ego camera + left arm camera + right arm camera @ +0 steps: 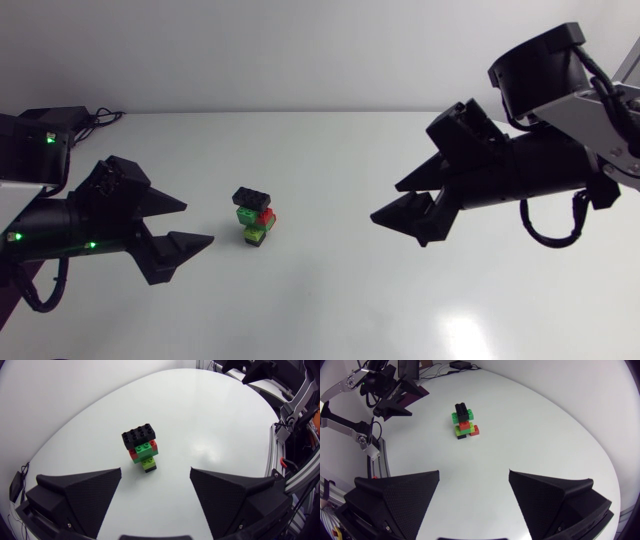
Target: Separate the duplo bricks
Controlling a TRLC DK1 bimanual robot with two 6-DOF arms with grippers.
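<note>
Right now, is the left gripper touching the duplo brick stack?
Apart. The head view shows bare table between the left gripper, fingers open, and the duplo brick stack; the left wrist view shows the stack standing ahead of the fingers.

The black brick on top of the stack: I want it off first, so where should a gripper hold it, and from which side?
On the black brick, probably pinch the two long side walls from above: it sits topmost, studs up, sides bare, while the red and green bricks below are packed together. The open left gripper looks nearer.
</note>
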